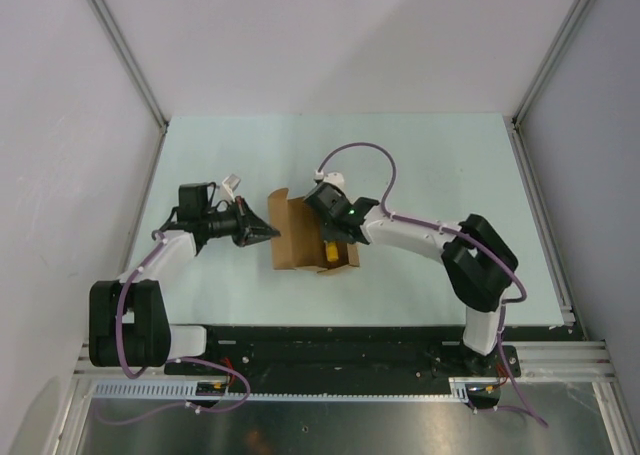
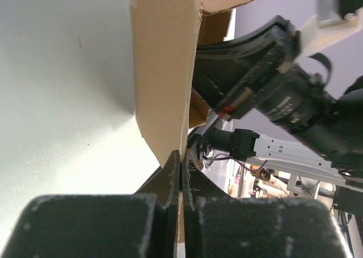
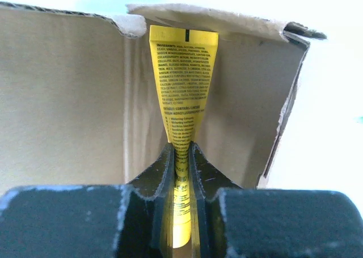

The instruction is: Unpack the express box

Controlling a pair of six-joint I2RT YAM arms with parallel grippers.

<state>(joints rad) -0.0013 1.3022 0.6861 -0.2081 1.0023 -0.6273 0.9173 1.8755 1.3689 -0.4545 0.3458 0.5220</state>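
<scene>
The express box (image 1: 296, 237), brown cardboard with its top flaps open, lies mid-table. My left gripper (image 1: 276, 233) is shut on the box's left flap. In the left wrist view the fingers (image 2: 181, 159) pinch the thin edge of that flap (image 2: 161, 71). My right gripper (image 1: 336, 237) reaches down into the box. In the right wrist view it (image 3: 181, 151) is shut on a flat yellow tube (image 3: 182, 76) with black print, which stands between the box's inner walls (image 3: 62, 93). A bit of the yellow tube (image 1: 328, 252) shows in the top view.
The right arm's wrist (image 2: 272, 82) is close behind the flap in the left wrist view. A small white bracket is mounted on the left wrist. Metal frame posts (image 1: 125, 50) and side walls border the pale green table (image 1: 440, 165).
</scene>
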